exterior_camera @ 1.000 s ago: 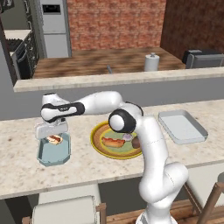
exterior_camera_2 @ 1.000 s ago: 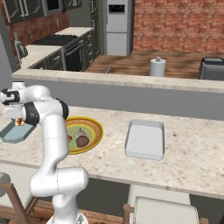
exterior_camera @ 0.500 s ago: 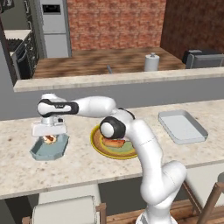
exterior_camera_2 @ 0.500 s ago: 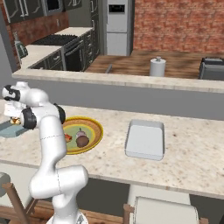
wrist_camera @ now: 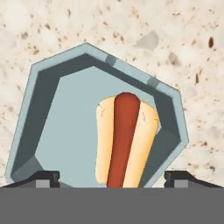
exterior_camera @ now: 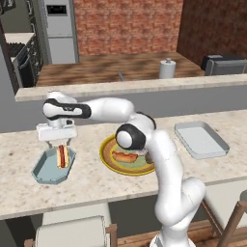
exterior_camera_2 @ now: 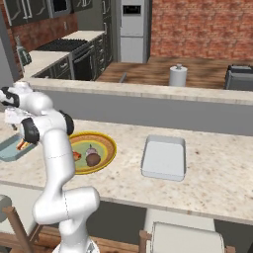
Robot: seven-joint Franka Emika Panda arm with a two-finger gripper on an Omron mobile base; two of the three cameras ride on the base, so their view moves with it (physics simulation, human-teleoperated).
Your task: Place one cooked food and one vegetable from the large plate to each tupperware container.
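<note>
One hot dog (wrist_camera: 126,140) lies tilted in the light-blue octagonal container (wrist_camera: 65,131), also seen as the hot dog (exterior_camera: 62,156) in the blue container (exterior_camera: 46,171) at the counter's left. My gripper (exterior_camera: 57,141) hovers just above it, open, with its fingertips (wrist_camera: 43,178) well apart on either side of the bun. The second hot dog (exterior_camera: 124,157) rests on the large plate (exterior_camera: 106,155). On the large plate (exterior_camera_2: 106,143) sit the brown potato (exterior_camera_2: 92,159) and the pale bulb (exterior_camera_2: 90,149). The grey-white rectangular container (exterior_camera: 200,140) holds nothing.
A raised grey ledge (exterior_camera: 144,87) runs behind the speckled counter. A paper towel roll (exterior_camera: 167,69) and a dark appliance (exterior_camera: 224,63) stand beyond the counter. My own arm crosses over the plate's right side.
The gripper has opened and let go of the hot dog, which now lies in the light-blue container. The hand has risen slightly above it.
</note>
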